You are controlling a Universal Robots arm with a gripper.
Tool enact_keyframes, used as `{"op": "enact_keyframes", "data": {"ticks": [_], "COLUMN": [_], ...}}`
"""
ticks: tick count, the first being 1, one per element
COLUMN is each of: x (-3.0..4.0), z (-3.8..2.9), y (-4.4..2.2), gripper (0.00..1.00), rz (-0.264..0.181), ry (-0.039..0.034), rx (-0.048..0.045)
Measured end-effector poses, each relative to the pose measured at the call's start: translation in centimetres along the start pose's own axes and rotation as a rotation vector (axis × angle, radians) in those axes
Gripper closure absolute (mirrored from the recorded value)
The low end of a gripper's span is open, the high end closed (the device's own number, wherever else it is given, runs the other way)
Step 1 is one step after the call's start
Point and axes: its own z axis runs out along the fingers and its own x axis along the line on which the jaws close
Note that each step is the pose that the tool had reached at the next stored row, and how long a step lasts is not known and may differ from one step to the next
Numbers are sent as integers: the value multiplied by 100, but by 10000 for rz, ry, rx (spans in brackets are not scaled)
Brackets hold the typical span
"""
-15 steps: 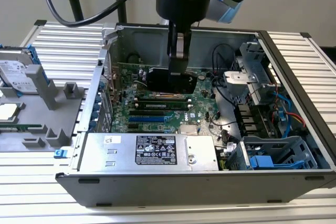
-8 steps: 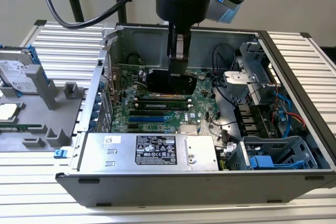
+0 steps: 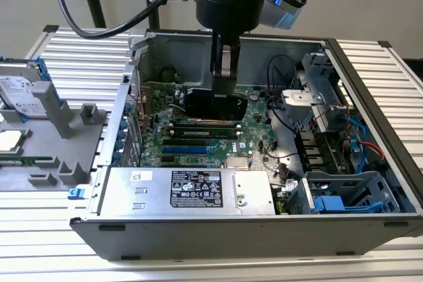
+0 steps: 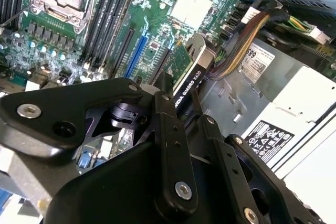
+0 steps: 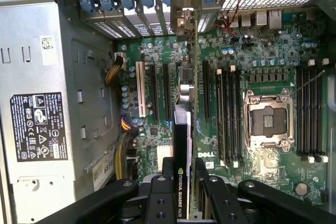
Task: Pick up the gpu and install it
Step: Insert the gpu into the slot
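Gripper [image 3: 225,78]: reaching straight down into the case [image 3: 198,237], nearly closed, pinching the gpu by its two flat faces with a finger on each side.
Fingers [image 5: 167,184]: pressing against the card near the middle of its length, in both wrist views.
Gpu [image 5: 182,129]: standing on edge between the fingers, hanging over the motherboard's expansion slots and running parallel with them.
Bracket [image 5: 190,17]: facing the slot covers at the case's rear wall.
Seating: cannot tell whether touching a slot or hanging just above it.
Gpu in the exterior view: sitting near the case's middle, at 12 o'clock of the power supply [image 3: 192,189].
Motherboard [image 3: 198,142]: lying flat on the case floor under the card.
Socket [image 5: 266,121]: lying apart from the gpu, with long black memory slots running between them.
Power supply: lining the case's 6 o'clock wall in the exterior view.
Drive cage [image 3: 344,197]: sitting in the case's 4 o'clock corner.
Fixture [image 3: 66,130]: resting at 9 o'clock of the case, carrying a hard drive [image 3: 20,90].
Surface [image 3: 377,64]: carrying case and fixture.
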Motion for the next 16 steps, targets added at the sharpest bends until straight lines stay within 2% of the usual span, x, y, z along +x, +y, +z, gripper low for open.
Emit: {"op": "enact_keyframes", "data": {"ticks": [16], "x": [-1], "z": [29], "y": [1], "gripper": [100], "rz": [-1], "ry": [8], "rx": [1]}}
